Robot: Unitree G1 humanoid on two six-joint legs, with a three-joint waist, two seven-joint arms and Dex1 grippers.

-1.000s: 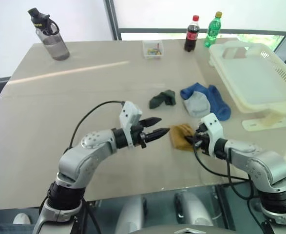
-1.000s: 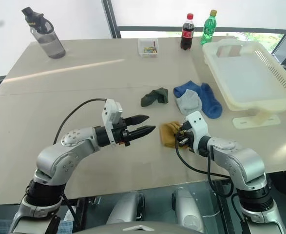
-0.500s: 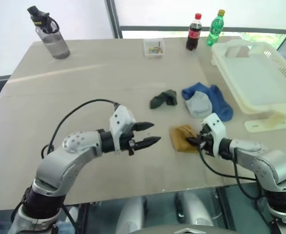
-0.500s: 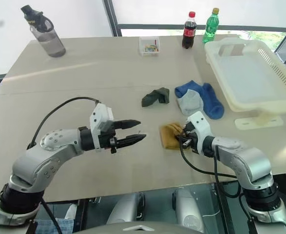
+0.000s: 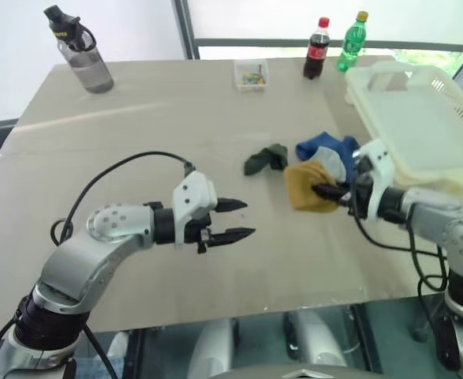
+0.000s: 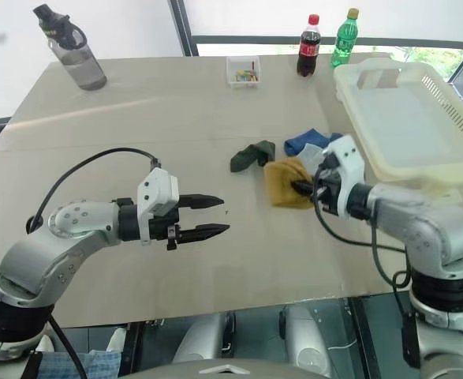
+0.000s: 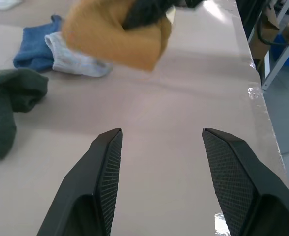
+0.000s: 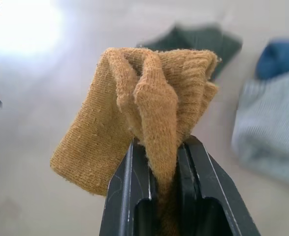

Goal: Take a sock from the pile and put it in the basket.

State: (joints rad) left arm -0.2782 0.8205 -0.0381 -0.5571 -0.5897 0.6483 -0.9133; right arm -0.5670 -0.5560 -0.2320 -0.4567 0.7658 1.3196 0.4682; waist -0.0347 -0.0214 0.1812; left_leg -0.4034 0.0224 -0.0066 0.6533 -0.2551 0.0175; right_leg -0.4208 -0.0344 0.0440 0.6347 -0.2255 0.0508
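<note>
While right gripper (image 5: 322,190) pinches one sock (image 5: 304,186), three lie on table (image 5: 136,150).

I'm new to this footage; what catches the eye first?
The right claw is shut on a mustard sock, holding it above the table beside the other socks. The left claw hangs open and empty. A big cream basket waits at the right.

Grey water bottle (image 5: 81,49) far left; clear box (image 5: 250,74), cola (image 5: 317,48) & green bottle (image 5: 352,41) at table's (image 5: 136,158) far edge.
</note>
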